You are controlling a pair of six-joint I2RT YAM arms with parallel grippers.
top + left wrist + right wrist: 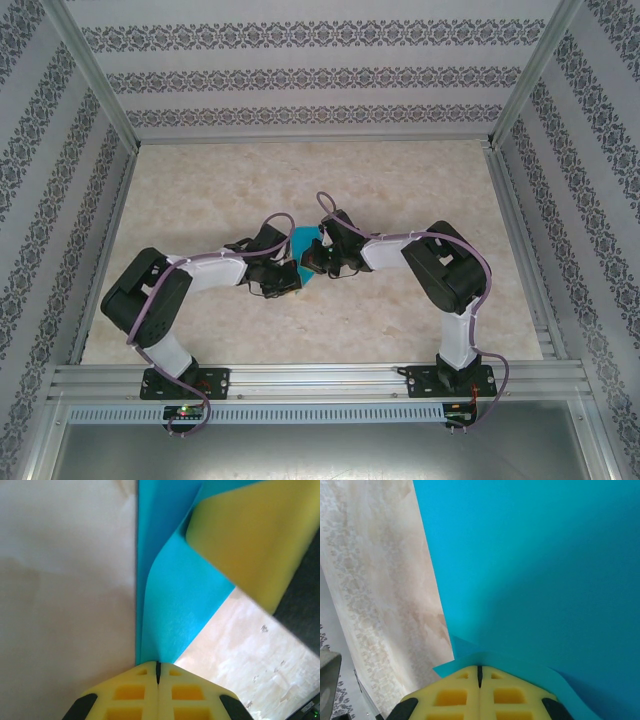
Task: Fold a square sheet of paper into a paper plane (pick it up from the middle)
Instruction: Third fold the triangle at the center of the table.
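Top view first: your two arms meet in the middle of the table, left gripper and right gripper nearly nose to nose. The sheet of paper sits right between them, just a teal sliver peeking out under the wrists.

Left wrist cam: your left gripper has its fingers pressed flat together, and the sheet of paper narrows right down into the seam, so it looks pinched there. The sheet rises off the table with a straight crease on its left side. Top right, it curls behind a yellow finger of the other gripper.

Right wrist cam: your right gripper is closed up tight too. A lip of the sheet of paper curves just over the fingertips, though I can't tell if it's actually clamped. The rest spreads out ahead, with the table on the left.
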